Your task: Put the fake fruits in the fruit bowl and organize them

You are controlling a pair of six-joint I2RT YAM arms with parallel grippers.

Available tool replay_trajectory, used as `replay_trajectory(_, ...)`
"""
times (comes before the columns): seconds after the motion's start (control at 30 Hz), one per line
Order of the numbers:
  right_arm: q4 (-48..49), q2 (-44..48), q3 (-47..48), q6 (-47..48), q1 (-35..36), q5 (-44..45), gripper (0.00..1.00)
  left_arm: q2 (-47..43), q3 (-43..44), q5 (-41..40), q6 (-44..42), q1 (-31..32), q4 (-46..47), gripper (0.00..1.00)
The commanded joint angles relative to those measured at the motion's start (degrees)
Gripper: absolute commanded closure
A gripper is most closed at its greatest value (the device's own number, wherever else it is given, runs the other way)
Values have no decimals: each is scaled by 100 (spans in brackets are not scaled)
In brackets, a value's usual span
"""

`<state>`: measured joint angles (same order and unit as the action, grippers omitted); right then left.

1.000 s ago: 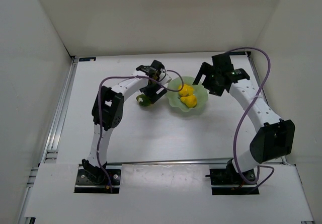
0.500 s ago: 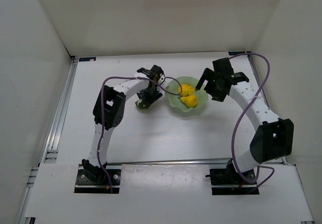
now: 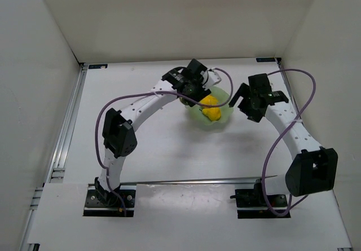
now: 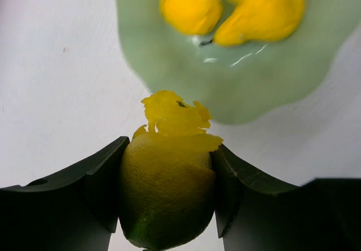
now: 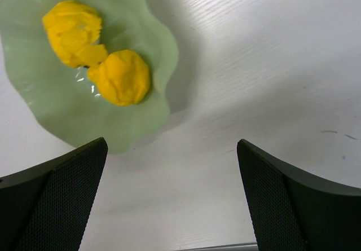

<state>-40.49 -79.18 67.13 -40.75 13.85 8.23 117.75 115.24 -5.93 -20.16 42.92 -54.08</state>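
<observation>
My left gripper [image 4: 169, 149] is shut on a round green-and-yellow fake fruit [image 4: 166, 197] with a frilly yellow top, held just short of the fruit bowl's rim. The fruit bowl [image 4: 237, 87] is pale mint green with a wavy edge. It holds two yellow fruits, one [image 4: 189, 5] rounded and one [image 4: 265, 14] pear-like. From above, the left gripper [image 3: 192, 93] hangs at the left rim of the bowl [image 3: 224, 115]. My right gripper [image 3: 243, 100] stands open to the right of the bowl. In its wrist view the right gripper [image 5: 172, 166] has only bare table between its fingers.
White walls close in the table [image 3: 169, 149] on three sides. A metal rail [image 3: 67, 127] runs along the left edge. Purple cables loop over both arms.
The left gripper shut on the round fruit on the table left of the bowl, then carried it right to the bowl's rim. The right gripper drew slightly back to the right.
</observation>
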Motion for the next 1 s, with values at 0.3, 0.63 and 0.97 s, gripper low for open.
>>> replay_trajectory(0.3,-240,1825,-702,-3,-374,1383,0,969,1500,-328,65,542,574,1)
replay_trajectory(0.63,-240,2134,-1017,-117,-427,1453,0,-796,899,-1743,364,210,856,1)
replay_trajectory(0.97,-240,2082,-1492,-21,-663,1278,0,-2598,-2097,-2573,1558,-2933,917,1)
